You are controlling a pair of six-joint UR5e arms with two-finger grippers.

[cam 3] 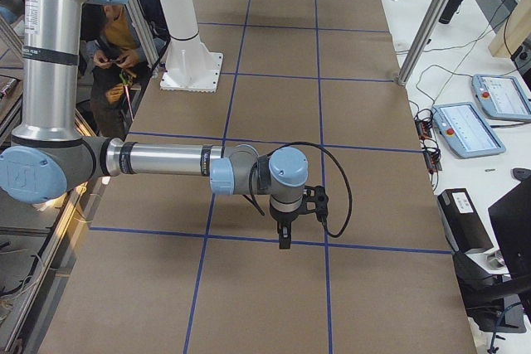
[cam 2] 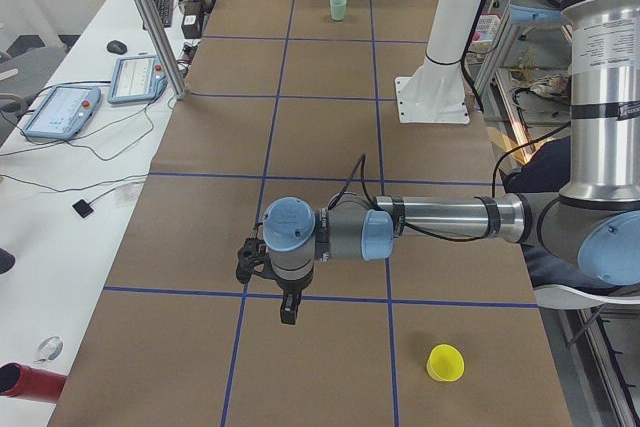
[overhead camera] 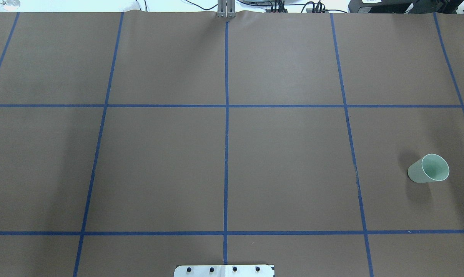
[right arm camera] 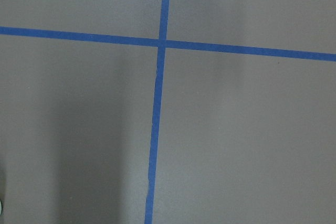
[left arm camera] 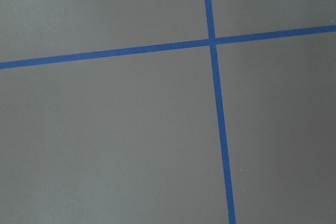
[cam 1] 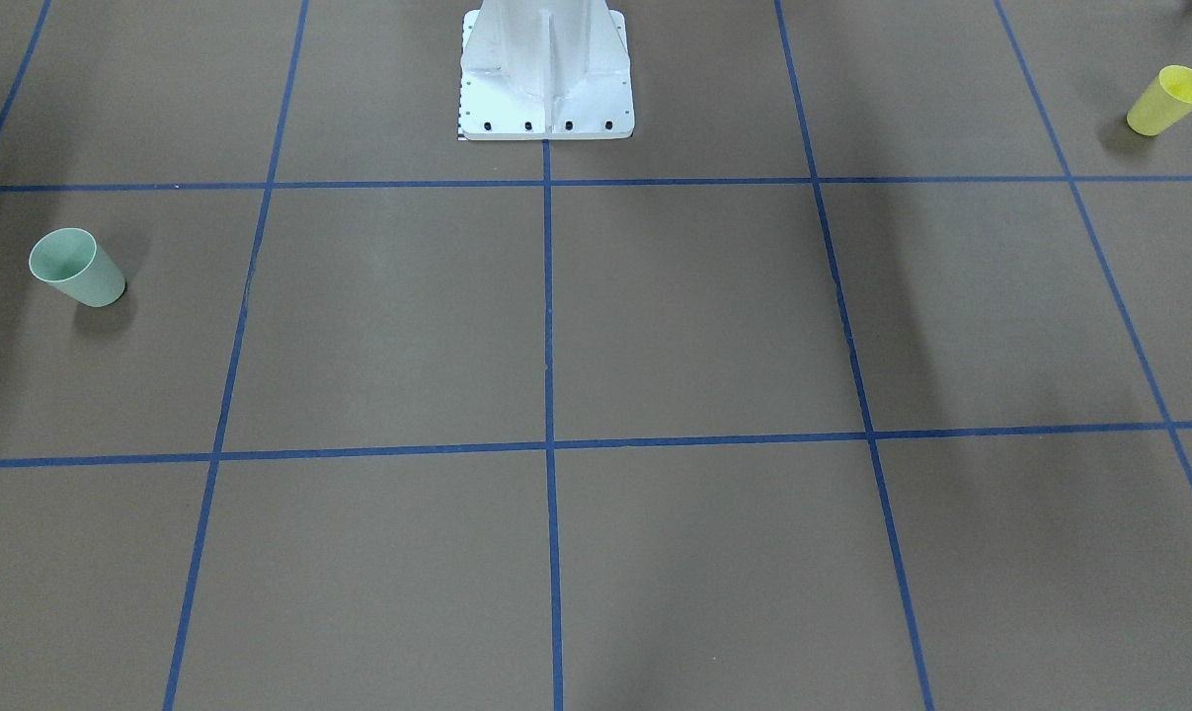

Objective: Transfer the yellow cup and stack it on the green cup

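Note:
The yellow cup [cam 1: 1166, 99] stands upright near the table's end on my left side, also seen as the yellow cup [cam 2: 445, 362]. At the opposite end stands the green cup [cam 1: 77, 267], upright and empty. The overhead view shows only the green cup [overhead camera: 428, 169]. My left gripper [cam 2: 288, 317] hangs pointing down above the table, apart from the yellow cup and farther from my base. My right gripper [cam 3: 284, 244] hangs the same way over the right end, and its wrist hides the green cup in that view. Whether either gripper is open or shut I cannot tell.
Blue tape lines [overhead camera: 226, 134] divide the brown table cover into squares. The white pedestal base [cam 1: 546, 89] stands at my edge of the table. Tablets [cam 3: 465, 126] and cables lie on the white bench beyond the far edge. A seated person [cam 3: 116, 47] is behind the base.

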